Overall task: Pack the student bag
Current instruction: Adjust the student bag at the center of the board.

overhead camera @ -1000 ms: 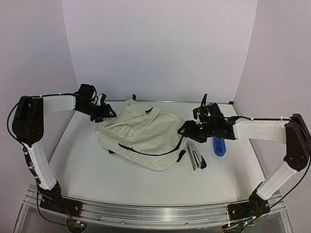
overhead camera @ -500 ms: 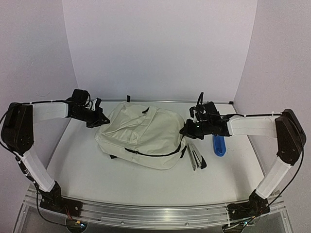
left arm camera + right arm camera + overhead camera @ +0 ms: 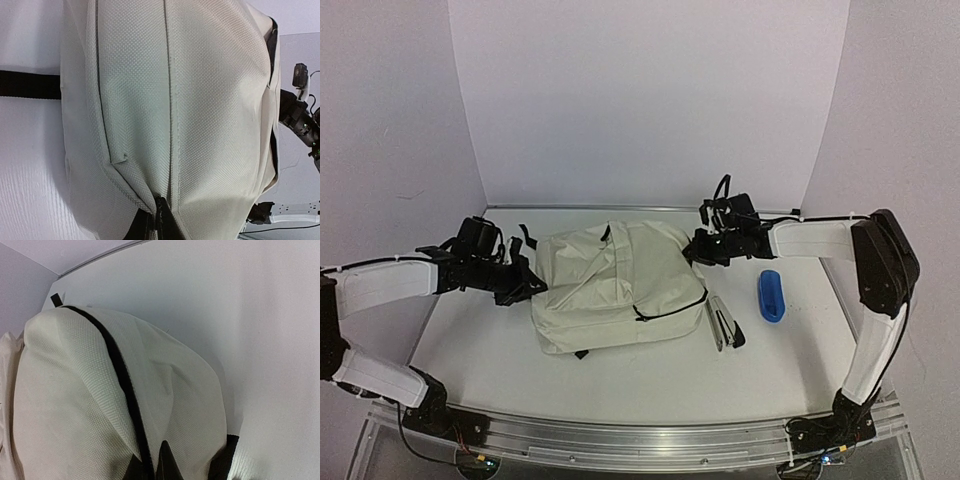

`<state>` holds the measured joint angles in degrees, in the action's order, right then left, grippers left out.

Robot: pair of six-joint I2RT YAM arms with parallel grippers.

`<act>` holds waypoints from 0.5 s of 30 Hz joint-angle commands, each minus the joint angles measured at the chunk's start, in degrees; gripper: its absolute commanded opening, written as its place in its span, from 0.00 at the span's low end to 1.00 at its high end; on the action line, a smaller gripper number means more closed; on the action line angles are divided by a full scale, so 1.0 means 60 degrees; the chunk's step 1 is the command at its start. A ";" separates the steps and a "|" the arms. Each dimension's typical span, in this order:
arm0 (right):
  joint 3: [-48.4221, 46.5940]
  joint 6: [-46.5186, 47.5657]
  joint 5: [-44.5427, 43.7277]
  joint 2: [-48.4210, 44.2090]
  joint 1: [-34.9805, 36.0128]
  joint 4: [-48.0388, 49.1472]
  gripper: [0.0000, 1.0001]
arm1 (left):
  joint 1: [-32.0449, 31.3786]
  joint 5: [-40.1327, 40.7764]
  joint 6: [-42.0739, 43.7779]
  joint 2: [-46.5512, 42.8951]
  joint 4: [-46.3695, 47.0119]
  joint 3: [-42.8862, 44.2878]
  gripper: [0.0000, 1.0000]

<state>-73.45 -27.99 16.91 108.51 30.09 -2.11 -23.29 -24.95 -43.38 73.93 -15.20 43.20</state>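
The student bag (image 3: 610, 285), cream with black zippers and straps, lies flat mid-table. My left gripper (image 3: 528, 287) is at its left edge and my right gripper (image 3: 698, 250) at its far right corner. In the left wrist view the bag (image 3: 200, 100) fills the frame, and the left gripper (image 3: 159, 220) is shut, pinching a fold of its fabric at a seam. The right wrist view shows the bag (image 3: 75, 405) bunched upward, with the right gripper (image 3: 150, 465) shut on the cloth beside a black zipper line (image 3: 120, 375).
A blue oblong object (image 3: 771, 295) lies on the table right of the bag. A grey and black stapler-like item (image 3: 722, 322) rests against the bag's right side. A black strap (image 3: 30, 85) trails off the bag. Walls close in the back and both sides.
Both grippers have shut on the bag's fabric. The left one pulled its edge toward the near side and the right one moved farther back, turning the bag counterclockwise.
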 commanded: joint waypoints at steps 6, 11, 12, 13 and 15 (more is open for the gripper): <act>0.0286 0.0610 0.0664 -0.0221 -0.0120 0.0278 0.00 | -0.0630 0.2354 0.0532 -0.2393 -0.3158 0.1072 0.51; 0.0973 0.0618 0.0629 -0.0715 -0.0114 0.0278 0.00 | -0.0630 0.2873 0.1958 -0.1128 -0.3887 0.3675 0.68; 0.1083 0.0597 0.0583 -0.0833 -0.0114 0.0278 0.00 | -0.0638 0.2707 0.2216 -0.0507 -0.3877 0.4260 0.69; 0.1155 0.0582 0.0557 -0.0917 -0.0112 0.0278 0.00 | -0.0631 0.2479 0.2398 -0.0045 -0.3777 0.4627 0.70; 0.1250 0.0581 0.0503 -0.1078 -0.0117 0.0278 0.01 | -0.0630 0.1829 0.2666 0.1000 -0.3310 0.5241 0.69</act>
<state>-67.55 -25.30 20.27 105.67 29.50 0.38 -27.07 -10.85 -34.13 70.08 -36.01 67.83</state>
